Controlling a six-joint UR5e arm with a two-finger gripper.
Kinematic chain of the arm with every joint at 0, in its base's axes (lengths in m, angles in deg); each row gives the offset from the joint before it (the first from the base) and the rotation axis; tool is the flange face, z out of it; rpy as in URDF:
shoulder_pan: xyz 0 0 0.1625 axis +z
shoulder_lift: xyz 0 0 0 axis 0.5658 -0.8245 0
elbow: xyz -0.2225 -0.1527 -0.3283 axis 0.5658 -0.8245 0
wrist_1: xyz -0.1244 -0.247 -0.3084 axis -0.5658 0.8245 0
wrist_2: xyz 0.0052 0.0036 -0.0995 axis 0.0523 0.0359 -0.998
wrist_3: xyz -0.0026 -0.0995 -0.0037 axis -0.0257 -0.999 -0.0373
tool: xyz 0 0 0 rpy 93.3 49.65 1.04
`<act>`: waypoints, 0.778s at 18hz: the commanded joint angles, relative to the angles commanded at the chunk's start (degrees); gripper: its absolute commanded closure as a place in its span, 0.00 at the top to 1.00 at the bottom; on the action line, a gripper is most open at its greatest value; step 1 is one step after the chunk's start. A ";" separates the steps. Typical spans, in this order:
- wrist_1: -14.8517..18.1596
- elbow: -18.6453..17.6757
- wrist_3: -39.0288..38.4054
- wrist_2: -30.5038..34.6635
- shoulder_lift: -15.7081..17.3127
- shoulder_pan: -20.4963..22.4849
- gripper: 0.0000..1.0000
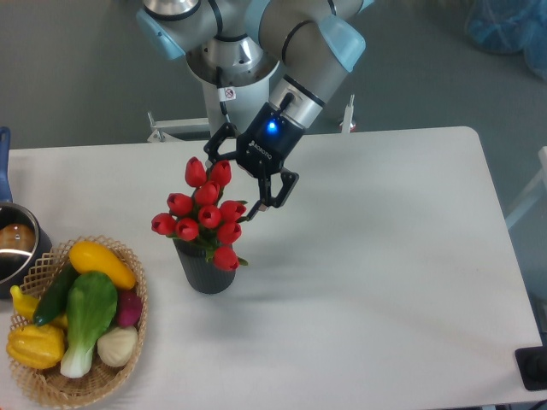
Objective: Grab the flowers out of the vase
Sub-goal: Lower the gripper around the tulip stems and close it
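The black two-finger gripper [242, 184] hangs with jaws spread wide about the topmost buds of the bunch of red tulip flowers [205, 212], clamping nothing. The bunch sits in the dark ribbed cylindrical vase [205, 271] on the white table [385, 256]; closing and lifting remain.

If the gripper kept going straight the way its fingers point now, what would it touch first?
Most likely the flowers: the open gripper points down-left at the upper tulip buds, right beside them. Depth is unclear from this single view.
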 joint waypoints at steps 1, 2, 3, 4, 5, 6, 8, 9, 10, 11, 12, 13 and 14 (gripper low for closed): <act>-0.09 0.09 0.09 0.09 -0.18 -0.09 1.00; -0.44 0.26 0.26 0.18 -0.61 -0.18 1.00; -0.44 0.35 0.44 0.26 -0.70 -0.18 0.97; -0.35 0.35 0.53 0.18 -0.79 -0.18 0.97; -0.27 0.26 0.53 0.18 -0.79 -0.18 0.96; -0.26 0.18 0.53 0.09 -0.79 -0.18 0.94; -0.35 0.26 0.53 0.09 -0.79 -0.26 0.89; -0.35 0.26 0.53 0.00 -0.79 -0.26 0.85; -0.44 0.18 0.53 0.00 -0.79 -0.35 0.83; -0.35 0.26 0.53 0.00 -0.71 -0.35 0.81; -0.35 0.26 0.53 0.00 -0.71 -0.35 0.81; -0.35 0.26 0.53 0.00 -0.71 -0.44 0.79; -0.35 0.26 0.53 0.00 -0.62 -0.88 0.79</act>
